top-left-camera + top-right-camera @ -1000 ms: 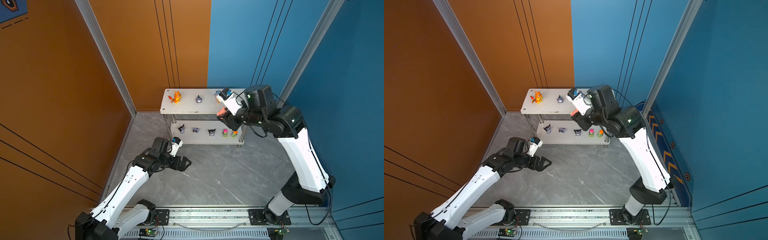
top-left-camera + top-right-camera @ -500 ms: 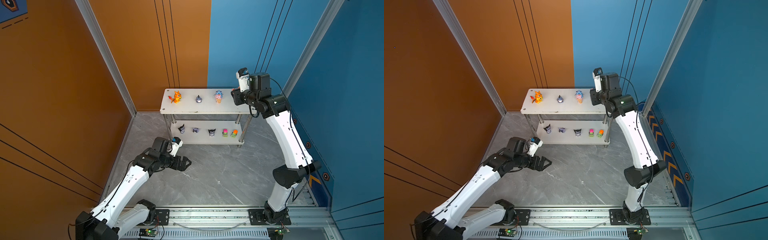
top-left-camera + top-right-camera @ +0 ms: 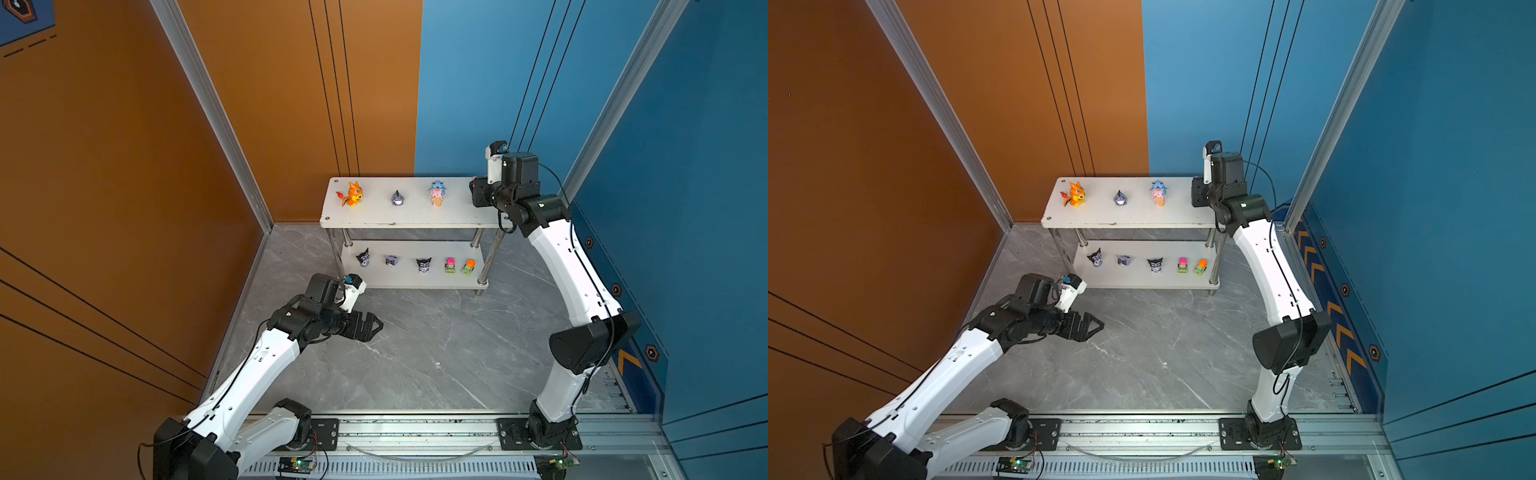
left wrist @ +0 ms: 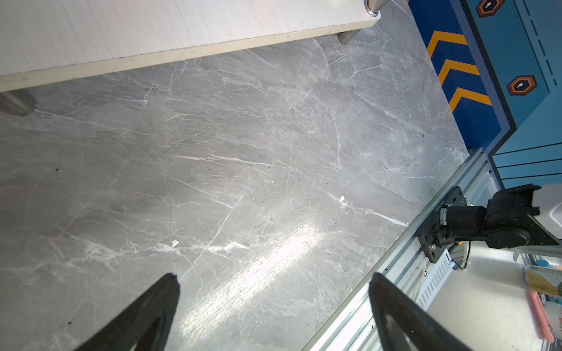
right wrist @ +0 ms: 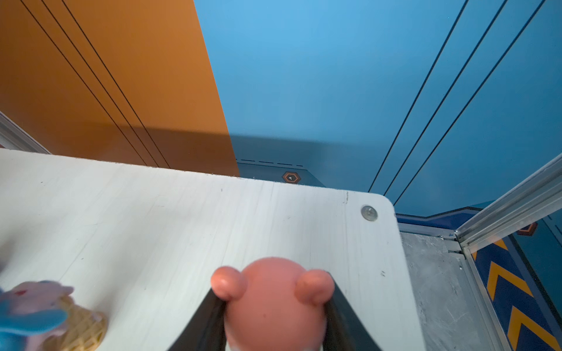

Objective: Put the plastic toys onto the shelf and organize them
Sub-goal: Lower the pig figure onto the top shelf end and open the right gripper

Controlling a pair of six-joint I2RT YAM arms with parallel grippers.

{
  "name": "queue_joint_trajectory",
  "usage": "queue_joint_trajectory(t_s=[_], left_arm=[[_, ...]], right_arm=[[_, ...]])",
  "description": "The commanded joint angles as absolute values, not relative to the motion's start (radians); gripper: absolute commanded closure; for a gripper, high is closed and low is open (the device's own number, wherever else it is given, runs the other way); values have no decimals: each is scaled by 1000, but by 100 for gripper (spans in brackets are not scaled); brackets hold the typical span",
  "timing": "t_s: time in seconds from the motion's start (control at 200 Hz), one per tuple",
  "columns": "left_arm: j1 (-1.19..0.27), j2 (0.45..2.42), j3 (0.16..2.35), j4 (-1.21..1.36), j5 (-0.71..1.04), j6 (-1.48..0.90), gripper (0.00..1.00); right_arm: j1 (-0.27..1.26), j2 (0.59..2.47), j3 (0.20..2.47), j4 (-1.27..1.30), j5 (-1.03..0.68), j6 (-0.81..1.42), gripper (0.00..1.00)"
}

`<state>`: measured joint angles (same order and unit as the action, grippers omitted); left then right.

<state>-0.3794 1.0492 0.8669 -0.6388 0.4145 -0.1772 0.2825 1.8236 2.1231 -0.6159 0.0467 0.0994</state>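
The shelf (image 3: 411, 214) (image 3: 1133, 216) stands against the back wall. Its upper board carries an orange dragon (image 3: 353, 194), a grey-blue donkey (image 3: 397, 198) and a blue creature on a cone (image 3: 436, 193) (image 5: 45, 316). Three black-purple imps (image 3: 424, 264) and a pink car (image 3: 450, 265) beside an orange car (image 3: 469, 267) line the lower board. My right gripper (image 3: 477, 195) (image 5: 275, 307) hangs over the upper board's right end, shut on the pink bear (image 5: 273, 282), which both top views hide. My left gripper (image 3: 370, 326) (image 4: 273, 282) hovers open over the floor, nothing between its fingers.
The blue wall and an aluminium corner post (image 3: 598, 124) stand close behind the right arm. A metal rail (image 3: 415, 428) with both arm bases runs along the front. The shelf's lower board edge (image 4: 182, 51) lies just beyond the left gripper.
My right arm has swung with the pink bear from in front of the shelf's middle to the upper board's right end. The left arm has stayed still.
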Motion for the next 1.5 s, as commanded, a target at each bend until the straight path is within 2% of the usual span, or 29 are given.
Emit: queue_joint_trajectory(t_s=[0.0,0.24,0.546,0.671,0.761,1.206,1.251,1.292,1.497], left_arm=[[-368,1055,864,-630,439,-172,1],[-367,1055,864,-631,442,-172,1],[-366,1052,863,-631,445,-172,1],[-367,1051,863,-630,444,-172,1],[-367,1052,863,-630,444,-172,1],[-366,1051,865,-631,450,-171,1],[-367,1051,864,-630,449,-171,1],[-367,1050,864,-631,450,-171,1],[-366,1044,865,-627,448,-173,1]], right_arm=[[279,1803,2108,-556,19,124,81],[279,1801,2092,-569,9,123,76],[280,1799,2090,-592,9,118,57],[279,1790,2079,-588,9,115,53],[280,1783,2075,-586,11,114,44],[284,1708,2014,-601,13,103,17],[285,1694,2010,-612,7,102,11],[287,1677,2003,-623,2,100,0],[307,1517,1903,-607,3,91,0]])
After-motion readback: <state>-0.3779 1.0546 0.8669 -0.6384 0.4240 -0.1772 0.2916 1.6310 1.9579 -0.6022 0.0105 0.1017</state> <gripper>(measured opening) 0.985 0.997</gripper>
